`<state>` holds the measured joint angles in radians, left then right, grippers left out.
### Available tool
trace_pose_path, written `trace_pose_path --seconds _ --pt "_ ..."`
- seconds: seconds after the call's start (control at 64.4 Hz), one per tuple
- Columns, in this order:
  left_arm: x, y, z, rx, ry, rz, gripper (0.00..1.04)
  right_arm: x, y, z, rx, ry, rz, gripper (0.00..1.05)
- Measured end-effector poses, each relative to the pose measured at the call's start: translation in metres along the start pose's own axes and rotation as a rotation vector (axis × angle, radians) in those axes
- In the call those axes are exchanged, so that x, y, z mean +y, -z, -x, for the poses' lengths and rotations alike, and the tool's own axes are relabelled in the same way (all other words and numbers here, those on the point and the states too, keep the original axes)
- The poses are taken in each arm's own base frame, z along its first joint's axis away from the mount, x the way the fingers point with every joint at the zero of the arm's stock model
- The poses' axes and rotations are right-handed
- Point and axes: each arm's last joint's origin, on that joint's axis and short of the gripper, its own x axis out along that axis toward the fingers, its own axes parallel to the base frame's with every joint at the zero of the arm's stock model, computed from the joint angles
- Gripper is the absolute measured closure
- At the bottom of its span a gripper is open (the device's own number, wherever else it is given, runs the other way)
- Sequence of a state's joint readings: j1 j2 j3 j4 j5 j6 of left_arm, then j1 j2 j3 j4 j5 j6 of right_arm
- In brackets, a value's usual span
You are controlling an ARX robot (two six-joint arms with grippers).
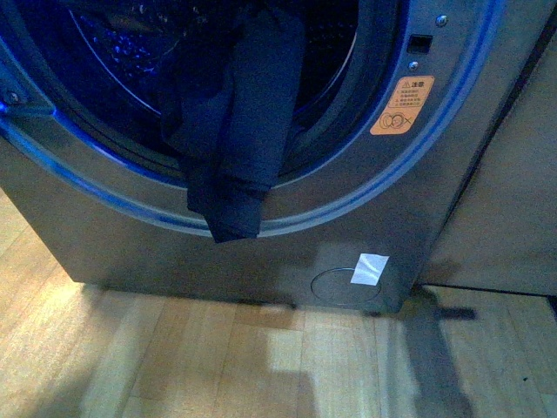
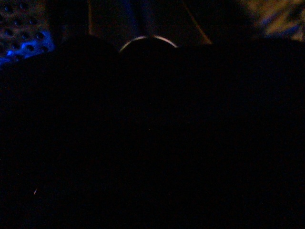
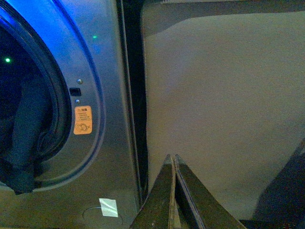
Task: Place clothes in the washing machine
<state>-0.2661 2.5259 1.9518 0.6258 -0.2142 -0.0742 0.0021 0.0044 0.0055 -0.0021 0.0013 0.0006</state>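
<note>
Orange warning sticker on washing machine front, right of the round opening: print too small to read, only a circular symbol shows. White label low on the front is blank. Left wrist view dark.

clothes draped over washing machine rim, blocking lower opening; wooden floor open in front

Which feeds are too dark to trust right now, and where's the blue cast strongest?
Left wrist view: nearly black, unusable. Front view: sharp enough; blue light rings the washing machine opening, the clothes read as a dark mass, and shadows cross the wooden floor. Right wrist view: dim, with blue glare at the door rim; the right end effector is shut.
</note>
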Motion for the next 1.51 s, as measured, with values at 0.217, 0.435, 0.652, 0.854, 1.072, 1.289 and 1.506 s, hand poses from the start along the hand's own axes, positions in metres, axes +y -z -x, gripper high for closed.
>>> trace_pose_path --seconds 0.217,0.435,0.652,0.854,1.072,1.289,1.506 --pt "-0.001 -0.003 -0.007 0.068 -0.024 -0.057 0.95 0.0 0.0 0.0 0.0 0.0 0.0 1.02" --pt "0.007 0.024 -0.004 0.192 -0.022 -0.078 0.69 0.0 0.0 0.0 0.0 0.0 0.0 1.02" --pt "0.017 0.047 0.011 0.281 -0.051 -0.089 0.28 0.0 0.0 0.0 0.0 0.0 0.0 1.02" --pt "0.018 0.033 0.037 0.266 -0.04 -0.08 0.07 0.0 0.0 0.0 0.0 0.0 0.0 1.02" --pt "0.022 0.024 0.076 0.252 0.011 -0.112 0.07 0.0 0.0 0.0 0.0 0.0 0.0 1.02" --pt "0.036 0.02 0.126 0.275 0.027 -0.116 0.07 0.0 0.0 0.0 0.0 0.0 0.0 1.02" --pt "0.04 -0.008 0.202 0.237 0.134 -0.085 0.07 0.0 0.0 0.0 0.0 0.0 0.0 1.02"
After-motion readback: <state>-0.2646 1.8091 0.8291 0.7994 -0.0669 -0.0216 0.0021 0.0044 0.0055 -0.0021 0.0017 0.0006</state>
